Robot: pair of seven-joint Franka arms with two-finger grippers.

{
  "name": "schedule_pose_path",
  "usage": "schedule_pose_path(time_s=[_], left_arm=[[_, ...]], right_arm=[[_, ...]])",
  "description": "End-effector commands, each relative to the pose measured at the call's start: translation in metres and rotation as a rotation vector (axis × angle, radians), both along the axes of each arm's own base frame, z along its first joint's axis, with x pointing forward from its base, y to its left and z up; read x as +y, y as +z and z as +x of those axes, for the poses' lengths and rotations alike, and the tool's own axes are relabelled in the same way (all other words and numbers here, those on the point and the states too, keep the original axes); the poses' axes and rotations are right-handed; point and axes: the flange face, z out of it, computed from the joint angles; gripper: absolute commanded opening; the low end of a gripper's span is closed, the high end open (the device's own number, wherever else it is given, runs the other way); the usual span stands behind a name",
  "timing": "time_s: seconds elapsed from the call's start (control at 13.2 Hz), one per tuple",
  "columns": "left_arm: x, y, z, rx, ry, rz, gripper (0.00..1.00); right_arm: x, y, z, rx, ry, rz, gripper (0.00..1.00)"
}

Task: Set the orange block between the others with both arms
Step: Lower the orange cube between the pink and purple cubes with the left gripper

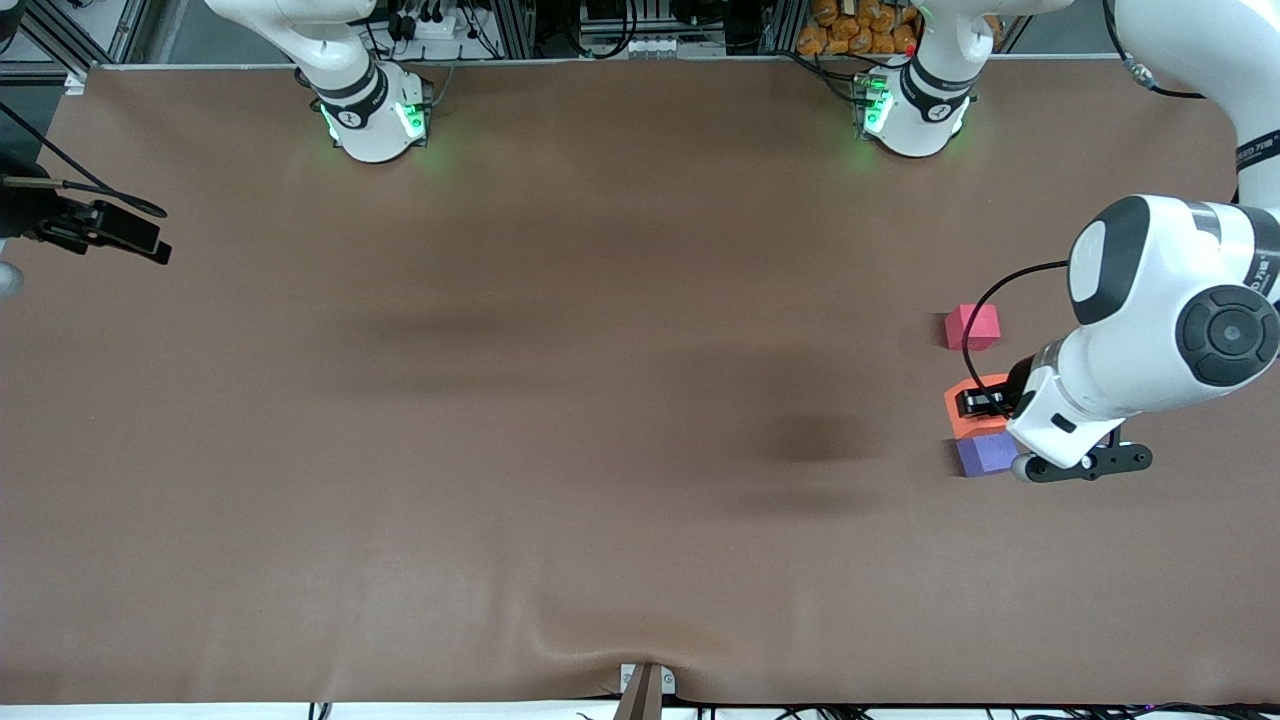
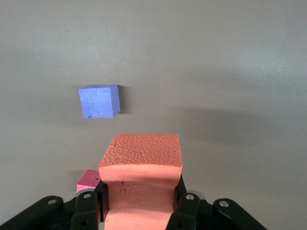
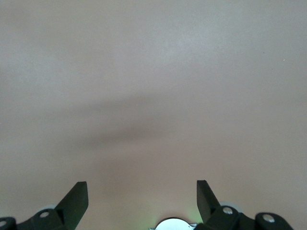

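Observation:
My left gripper (image 1: 985,402) (image 2: 140,191) is shut on the orange block (image 1: 968,427) (image 2: 141,153), its fingers pressing into the foam on both sides. It holds the block over the table at the left arm's end. In the front view the block shows between the red-pink cube (image 1: 972,326) and the purple-blue cube (image 1: 985,452), close to the purple-blue one. The left wrist view shows the purple-blue cube (image 2: 100,101) on the mat and a corner of the red-pink cube (image 2: 87,181) beside a finger. My right gripper (image 3: 141,189) hangs open over bare mat, holding nothing.
A brown mat (image 1: 560,420) covers the table. Both arm bases (image 1: 375,115) (image 1: 910,110) stand along the edge farthest from the front camera. A black device with cables (image 1: 100,230) juts in at the right arm's end. The mat wrinkles by a bracket (image 1: 645,685) at the nearest edge.

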Motion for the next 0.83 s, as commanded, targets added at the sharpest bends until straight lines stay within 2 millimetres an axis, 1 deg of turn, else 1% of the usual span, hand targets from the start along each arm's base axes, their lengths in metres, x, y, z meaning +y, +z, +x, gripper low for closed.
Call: schedule_pose_path(time_s=[0.0,0.23,0.38,0.76], left_arm=[[0.0017,0.0075,-0.0091,0.004,-0.017,-0.005,0.05],[0.0029,0.0077,-0.0093,0.004,-0.017,-0.004,0.05],[0.0059,0.0039,-0.0104,0.012,-0.021,-0.004,0.05],[0.0089,0.0018,-0.0106,0.016,-0.024,-0.004,0.06]], right_arm=[[-0.0002,0.0005,-0.0038,0.004,-0.014,-0.011,1.00],[0.0015,-0.0034,-0.0029,0.018,-0.010,-0.011,1.00],[0.0015,-0.0037,-0.0034,0.022,-0.009,-0.011,1.00],[0.0015,-0.0039,-0.0036,0.024,-0.009,-0.010,1.00]])
